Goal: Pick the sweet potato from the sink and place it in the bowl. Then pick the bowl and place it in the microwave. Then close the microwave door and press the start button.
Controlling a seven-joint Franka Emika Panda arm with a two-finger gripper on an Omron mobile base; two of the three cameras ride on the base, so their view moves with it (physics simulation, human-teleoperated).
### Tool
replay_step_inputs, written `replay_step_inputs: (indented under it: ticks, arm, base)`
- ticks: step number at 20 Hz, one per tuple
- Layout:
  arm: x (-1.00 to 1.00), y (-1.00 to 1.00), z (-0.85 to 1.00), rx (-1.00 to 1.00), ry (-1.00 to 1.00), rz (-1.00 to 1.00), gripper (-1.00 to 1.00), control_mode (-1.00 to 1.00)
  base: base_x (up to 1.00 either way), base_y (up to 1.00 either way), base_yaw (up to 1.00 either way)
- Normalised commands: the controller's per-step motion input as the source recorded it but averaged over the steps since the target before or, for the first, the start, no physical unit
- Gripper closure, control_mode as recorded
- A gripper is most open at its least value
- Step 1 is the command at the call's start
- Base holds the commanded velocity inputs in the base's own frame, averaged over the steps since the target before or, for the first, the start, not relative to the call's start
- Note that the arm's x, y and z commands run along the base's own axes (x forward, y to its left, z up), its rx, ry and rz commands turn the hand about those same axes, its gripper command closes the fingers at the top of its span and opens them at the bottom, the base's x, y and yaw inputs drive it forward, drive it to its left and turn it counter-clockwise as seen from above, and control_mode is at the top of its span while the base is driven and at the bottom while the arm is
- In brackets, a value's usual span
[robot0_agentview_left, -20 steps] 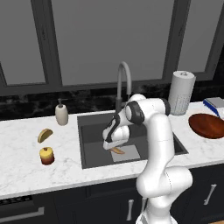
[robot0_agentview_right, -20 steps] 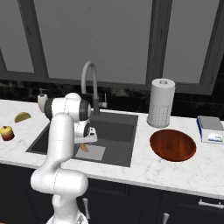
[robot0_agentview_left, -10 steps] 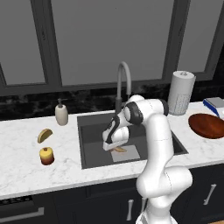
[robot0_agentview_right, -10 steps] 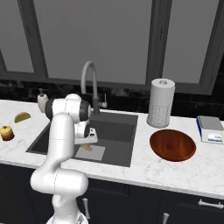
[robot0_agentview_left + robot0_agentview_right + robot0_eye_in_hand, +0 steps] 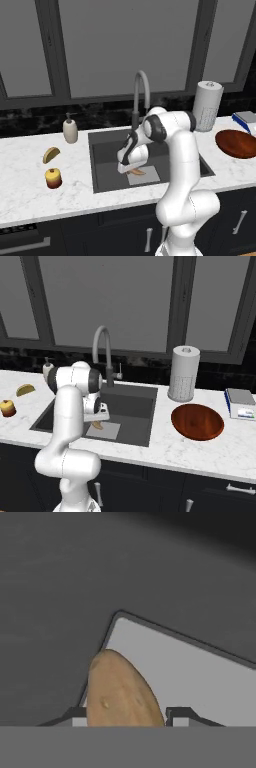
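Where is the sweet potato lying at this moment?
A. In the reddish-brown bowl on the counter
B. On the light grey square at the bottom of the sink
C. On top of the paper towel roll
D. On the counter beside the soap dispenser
B: the sweet potato lies on the light grey square of the sink, between the tips of the tool.

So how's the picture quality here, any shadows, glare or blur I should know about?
Hand view: close and soft-edged, the sweet potato evenly lit, the sink darkening toward the top right. Left base view: sharp, no glare, soft shadow in the sink. Right base view: the bowl has a mild sheen.
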Motion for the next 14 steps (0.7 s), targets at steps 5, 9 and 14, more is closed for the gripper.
replay_step_inputs:
  ticks: [5,9,14]
  arm:
    - [-0.45,0.19,0.72,-0.02,-0.09,0.0,1.0,-1.0]
    - [-0.32,0.14,1.0,-0.01,-0.05,0.02,1.0,-1.0]
    - [-0.35,0.2,1.0,0.0,-0.01,0.02,1.0,-1.0]
  base:
    - [0.0,0.0,0.0]
    - [0.0,0.0,0.0]
    - [0.0,0.0,0.0]
